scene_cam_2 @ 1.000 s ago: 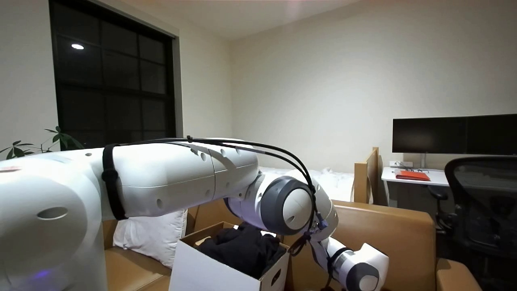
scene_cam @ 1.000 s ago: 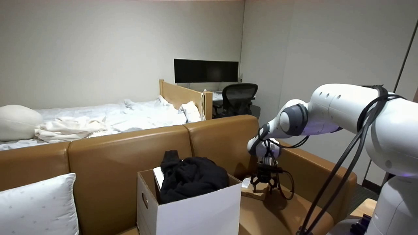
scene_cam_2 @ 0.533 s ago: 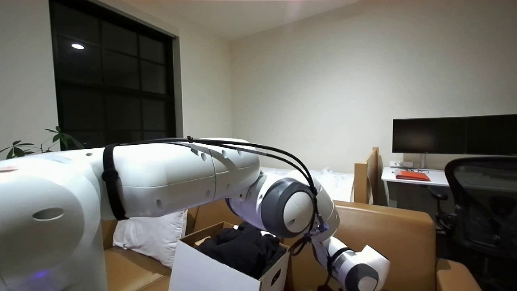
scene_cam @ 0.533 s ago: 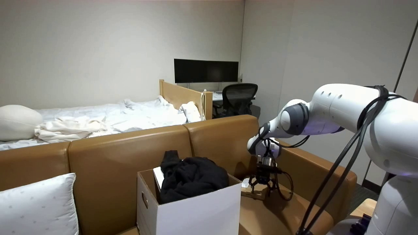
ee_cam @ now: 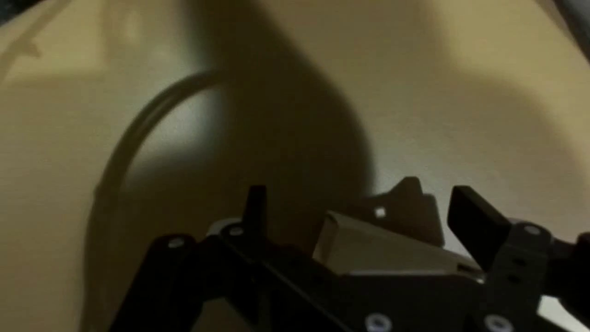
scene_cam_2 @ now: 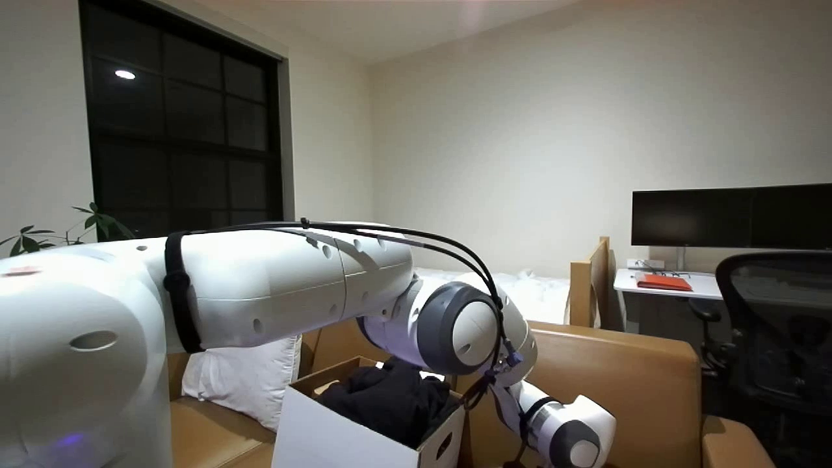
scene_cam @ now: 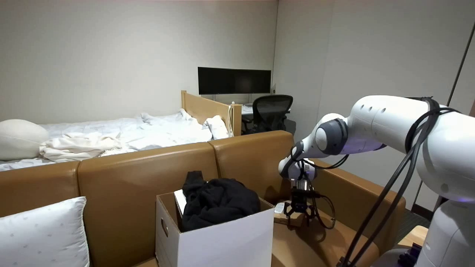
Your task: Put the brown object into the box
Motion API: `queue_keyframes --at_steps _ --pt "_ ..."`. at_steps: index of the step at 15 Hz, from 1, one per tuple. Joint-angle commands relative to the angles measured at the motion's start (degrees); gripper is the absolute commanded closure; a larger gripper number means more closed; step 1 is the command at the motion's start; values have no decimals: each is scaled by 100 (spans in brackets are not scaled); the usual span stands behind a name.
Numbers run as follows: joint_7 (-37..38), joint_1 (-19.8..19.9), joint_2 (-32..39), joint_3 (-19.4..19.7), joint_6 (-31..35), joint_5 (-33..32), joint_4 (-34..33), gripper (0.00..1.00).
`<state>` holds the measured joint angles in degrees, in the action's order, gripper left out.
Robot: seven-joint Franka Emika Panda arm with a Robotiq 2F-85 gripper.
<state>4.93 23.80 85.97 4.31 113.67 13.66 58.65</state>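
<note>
The brown object is a flat tan cardboard slab lying on the couch seat, with a white label near it in an exterior view. In the wrist view the brown object shows between the fingers, partly hidden behind the gripper body. My gripper is open, pointing down over the slab. In the wrist view the gripper has its fingers wide apart; I cannot tell whether they touch the slab. The white box stands beside it, holding black fabric. The box also shows in an exterior view.
The brown couch's backrest rises behind the slab, and its armrest stands on the far side of the gripper. A white pillow leans on the couch beyond the box. Loose black cables hang by the gripper.
The gripper has shifted slightly toward the box. The fingers stay open. The slab and box look unmoved.
</note>
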Motion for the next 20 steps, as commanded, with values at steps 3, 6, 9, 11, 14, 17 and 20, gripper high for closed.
queue_keyframes --at_steps 3,6,9,11,14,17,20 --pt "153 -329 4 233 -343 -396 139 0" --pt "469 -390 3 339 45 -385 97 0" --pt "534 -442 -1 443 349 -492 95 0" --pt "538 -494 -1 486 530 -595 139 0" --pt "509 -556 -1 501 678 -752 194 0" --pt "442 -542 -1 504 891 -817 150 0" --pt "408 -447 -2 528 1058 -805 15 0"
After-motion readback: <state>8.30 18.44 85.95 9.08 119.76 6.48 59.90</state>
